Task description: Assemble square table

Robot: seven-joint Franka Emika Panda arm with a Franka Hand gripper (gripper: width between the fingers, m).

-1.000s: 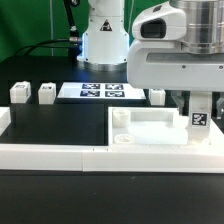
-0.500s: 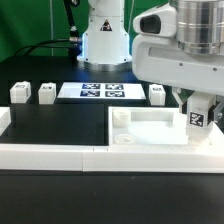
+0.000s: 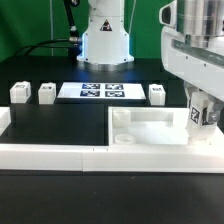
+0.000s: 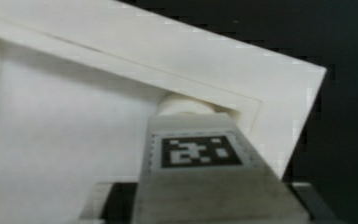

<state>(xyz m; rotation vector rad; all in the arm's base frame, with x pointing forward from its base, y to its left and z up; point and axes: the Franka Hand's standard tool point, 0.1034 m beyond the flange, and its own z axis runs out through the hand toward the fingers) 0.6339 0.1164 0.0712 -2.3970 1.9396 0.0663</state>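
Tabletop (image 3: pixel 150 126) sits on the black surface (image 3: pixel 60 122); the arm (image 3: pixel 195 50) points straight down over its near corner at the exterior view's right, jaws pinching a tagged leg (image 3: pixel 198 116).

Marker board (image 3: pixel 100 91), seemingly flat; border rail (image 3: pixel 50 155).

White tabletop (image 3: pixel 160 124), black table (image 3: pixel 60 120), white marker board (image 3: pixel 100 91), white leg (image 3: pixel 199 116) — black-and-white tag (image 4: pixel 197 151)

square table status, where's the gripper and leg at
Gripper shut on tagged leg. Leg at tabletop corner socket, exterior view's right; seating unclear. Three loose legs sit behind, clear of the path.
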